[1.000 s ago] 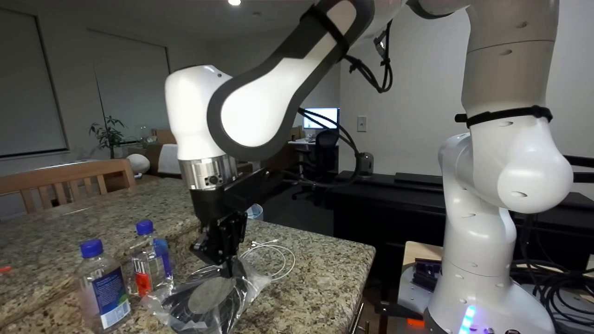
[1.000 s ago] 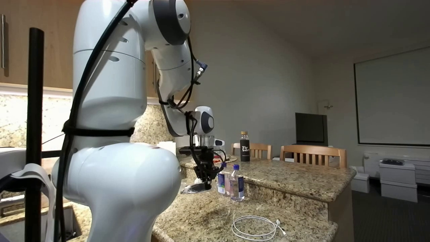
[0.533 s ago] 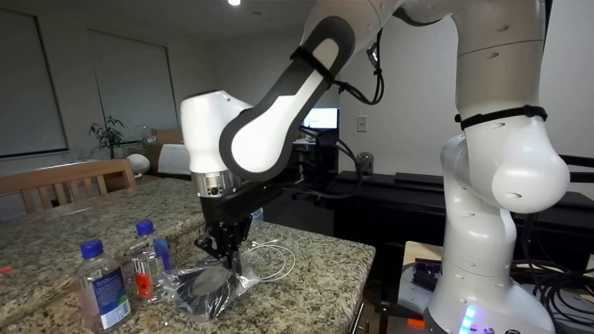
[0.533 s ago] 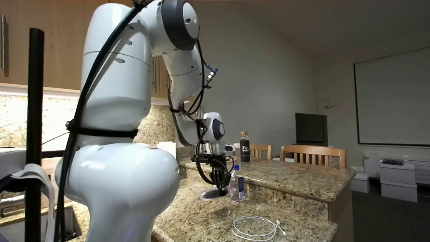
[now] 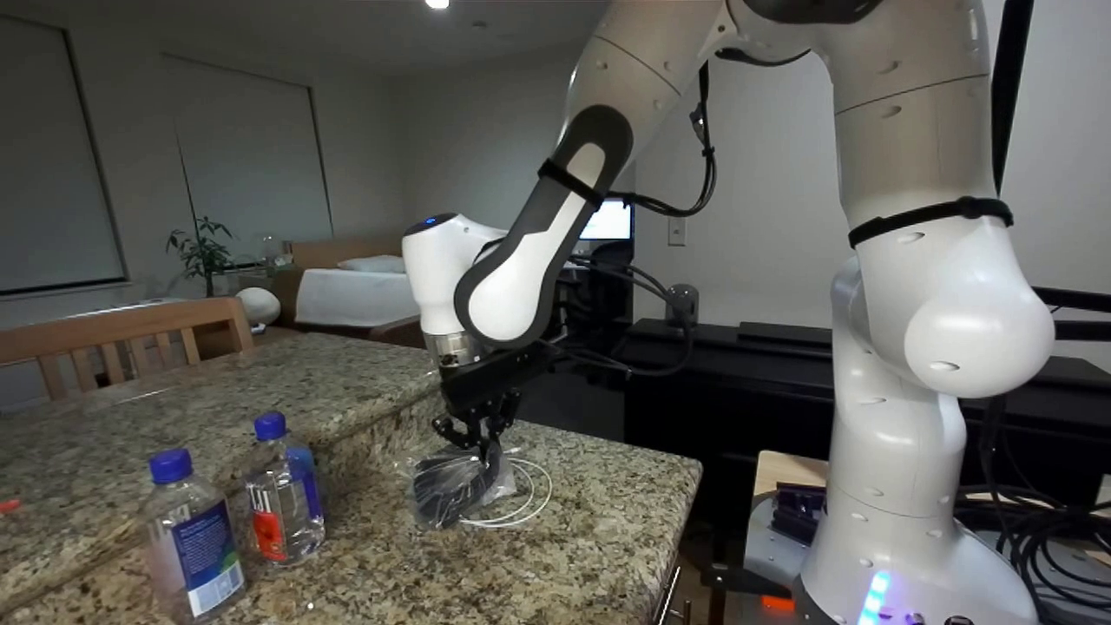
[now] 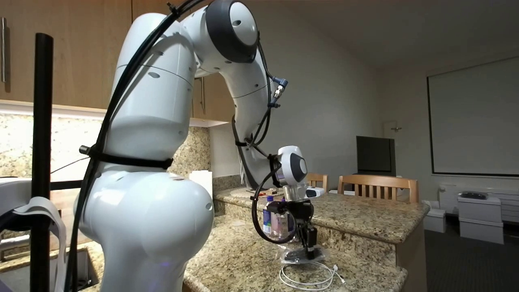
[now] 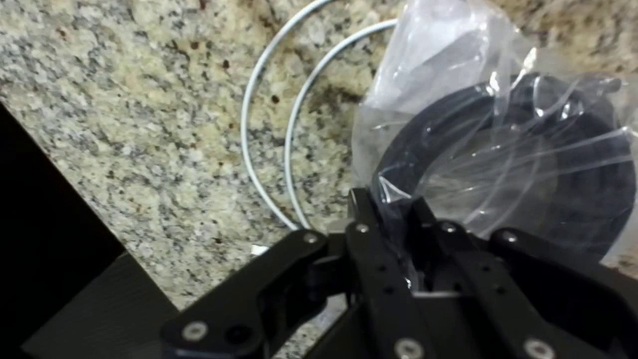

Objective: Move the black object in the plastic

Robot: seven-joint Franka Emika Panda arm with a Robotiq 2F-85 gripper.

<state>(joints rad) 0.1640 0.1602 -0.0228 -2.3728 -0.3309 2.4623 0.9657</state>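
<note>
The black object (image 5: 437, 492) is a dark ring-shaped lump inside the clear crinkled plastic (image 5: 501, 483). In the wrist view the dark ring (image 7: 590, 169) shows through the plastic bag (image 7: 438, 62), with a whitish part at its top. My gripper (image 7: 391, 202) is shut on the near rim of the ring through the plastic. In an exterior view the gripper (image 6: 310, 252) points down with the black object (image 6: 296, 255) held flat at its tips, low over the counter beside the white cable. I cannot tell whether the bag touches the counter.
A coiled white cable (image 7: 245, 119) lies on the granite counter (image 5: 555, 573), partly behind the bag. Two blue-capped water bottles (image 5: 195, 547) (image 5: 282, 508) stand on the counter by the raised ledge (image 5: 347, 369). The counter's edge shows in the wrist view (image 7: 94, 214).
My gripper has carried the black object in its plastic away from the bottles to the white cable, along the counter. The bottles and cable have not moved.
</note>
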